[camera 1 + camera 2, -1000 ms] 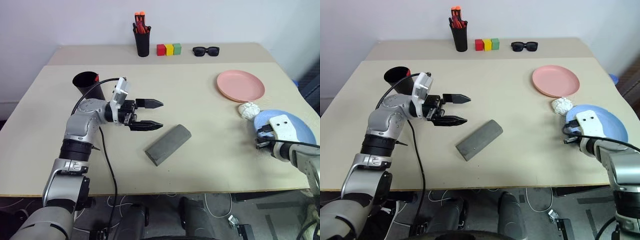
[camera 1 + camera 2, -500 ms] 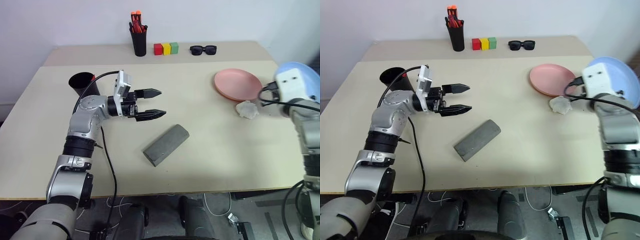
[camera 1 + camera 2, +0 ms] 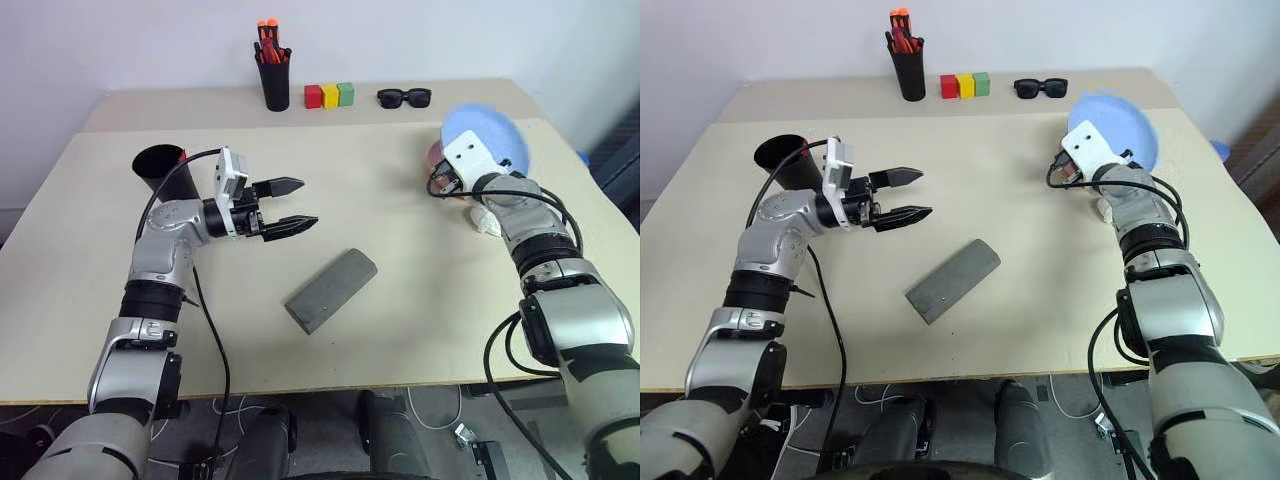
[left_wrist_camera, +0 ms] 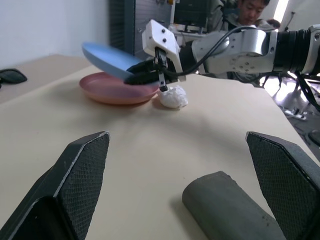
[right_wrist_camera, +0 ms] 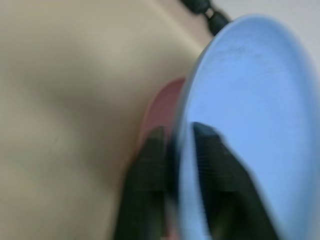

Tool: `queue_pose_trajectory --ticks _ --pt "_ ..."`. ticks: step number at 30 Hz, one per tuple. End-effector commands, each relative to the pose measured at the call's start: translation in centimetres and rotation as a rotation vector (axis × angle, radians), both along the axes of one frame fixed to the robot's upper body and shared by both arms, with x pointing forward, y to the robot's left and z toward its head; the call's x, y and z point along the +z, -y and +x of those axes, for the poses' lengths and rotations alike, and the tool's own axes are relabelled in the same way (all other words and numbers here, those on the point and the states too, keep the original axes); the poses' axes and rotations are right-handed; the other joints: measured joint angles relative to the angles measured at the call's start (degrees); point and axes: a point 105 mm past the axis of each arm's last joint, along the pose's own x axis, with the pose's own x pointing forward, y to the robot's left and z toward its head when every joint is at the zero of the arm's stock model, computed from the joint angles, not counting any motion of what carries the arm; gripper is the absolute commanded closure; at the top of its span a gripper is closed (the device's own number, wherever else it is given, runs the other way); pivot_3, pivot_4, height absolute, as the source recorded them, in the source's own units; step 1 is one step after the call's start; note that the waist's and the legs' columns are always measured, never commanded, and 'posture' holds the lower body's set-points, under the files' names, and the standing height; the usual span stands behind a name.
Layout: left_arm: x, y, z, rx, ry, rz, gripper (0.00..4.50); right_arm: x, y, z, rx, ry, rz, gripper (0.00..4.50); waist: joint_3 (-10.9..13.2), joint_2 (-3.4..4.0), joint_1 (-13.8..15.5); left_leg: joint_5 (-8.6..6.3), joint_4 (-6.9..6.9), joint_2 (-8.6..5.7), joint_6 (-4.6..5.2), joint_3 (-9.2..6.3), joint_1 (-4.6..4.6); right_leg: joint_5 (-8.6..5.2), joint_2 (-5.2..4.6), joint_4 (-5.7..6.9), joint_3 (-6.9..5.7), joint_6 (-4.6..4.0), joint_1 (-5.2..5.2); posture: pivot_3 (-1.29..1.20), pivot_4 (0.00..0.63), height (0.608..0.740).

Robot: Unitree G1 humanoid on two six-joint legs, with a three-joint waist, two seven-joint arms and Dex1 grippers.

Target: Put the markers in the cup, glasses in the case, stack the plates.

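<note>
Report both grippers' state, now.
Left gripper: open, empty, hovering above the table.
Right gripper: closed on the rim of the blue plate, held over the pink plate.

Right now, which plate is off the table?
The light blue plate, gripped at its rim by the right gripper above the salmon pink plate, which lies on the table.

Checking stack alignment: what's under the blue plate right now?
The pink plate sits under the blue plate, which the right claw holds tilted above it. Most of the pink plate's far side is covered.
</note>
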Motion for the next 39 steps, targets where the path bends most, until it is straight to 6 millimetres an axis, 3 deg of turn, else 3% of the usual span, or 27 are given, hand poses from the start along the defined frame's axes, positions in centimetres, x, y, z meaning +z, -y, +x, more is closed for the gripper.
queue_pose_trajectory --ticks 1,4,9,11,16,21,28,32,36,39 --pt "1.6 -0.3 -0.5 0.001 0.068 -0.022 0.0 1.6 0.2 0.2 -0.003 0.051 0.081 2.07 0.0 0.01 -0.38 0.0 0.0 0.0 0.0 0.0 0.0 0.0 0.0 0.0 0.0 0.0 0.0 0.0 0.15 0.74" --pt "1.5 -0.6 -0.6 0.013 0.064 -0.019 0.0 2.7 1.6 0.1 -0.047 0.078 0.142 0.61 0.02 0.04 -0.71 0.0 -0.03 0.01 0.0 0.0 0.02 0.0 0.0 0.03 0.01 0.0 -0.02 0.0 0.15 0.74" --pt "1.9 -0.9 -0.8 0.009 0.059 -0.05 0.0 5.3 2.8 -0.5 -0.045 0.109 0.531 0.61 0.03 0.06 -0.96 0.0 -0.04 0.02 0.01 0.01 0.03 0.0 0.01 0.04 0.01 0.0 -0.05 0.0 0.15 0.74" --pt "2.0 -1.0 -1.0 -0.002 0.056 -0.055 0.0 5.5 3.4 -1.0 -0.029 0.096 0.589 0.61 0.04 0.07 -0.9 -0.01 -0.04 0.01 0.01 0.01 0.02 0.0 0.01 0.07 0.01 0.0 -0.04 0.0 0.15 0.74" --pt "1.9 -1.1 -0.9 -0.004 0.048 -0.048 0.0 3.1 5.6 -2.9 -0.135 0.022 0.639 0.61 0.03 0.07 -0.3 -0.01 -0.02 0.01 0.02 -0.01 0.03 0.0 0.01 0.09 0.0 0.0 0.0 0.0 0.15 0.74" --pt "2.3 -0.5 -0.7 -0.029 0.052 -0.055 0.0 -0.9 5.2 -4.2 -0.173 -0.084 0.611 0.61 0.03 0.07 -0.36 -0.01 0.04 0.0 0.02 0.03 0.04 0.0 0.0 0.09 0.02 0.01 0.02 0.0 0.15 0.74" --pt "2.7 -0.4 -0.7 -0.032 0.053 -0.052 0.0 -3.7 5.2 -4.5 -0.219 -0.167 0.572 0.61 0.02 0.1 -0.46 -0.01 0.04 0.02 0.02 0.05 0.08 0.0 0.01 0.08 0.03 0.0 -0.01 0.0 0.15 0.74" --pt "2.8 -0.6 -0.8 -0.021 0.056 -0.046 0.0 -3.5 5.1 -4.5 -0.207 -0.175 0.581 2.45 0.02 0.1 -0.36 -0.01 0.06 0.01 0.02 0.05 0.07 0.0 0.0 0.07 0.04 0.0 0.0 0.0 0.15 0.74" --pt "2.8 -0.8 -0.8 -0.007 0.057 -0.045 0.0 -1.1 4.7 -4.5 -0.139 -0.16 0.601 4.39 0.02 0.1 -0.39 -0.01 0.07 0.01 0.02 0.04 0.07 0.0 0.0 0.07 0.04 0.01 0.02 0.0 0.15 0.74" --pt "2.9 -1.0 -0.8 0.005 0.053 -0.054 0.0 3.0 1.8 -4.4 0.058 -0.123 0.665 4.46 0.03 0.12 -0.47 -0.01 0.06 0.01 0.02 0.04 0.05 0.0 0.0 0.07 0.04 0.01 0.0 0.0 0.15 0.74"
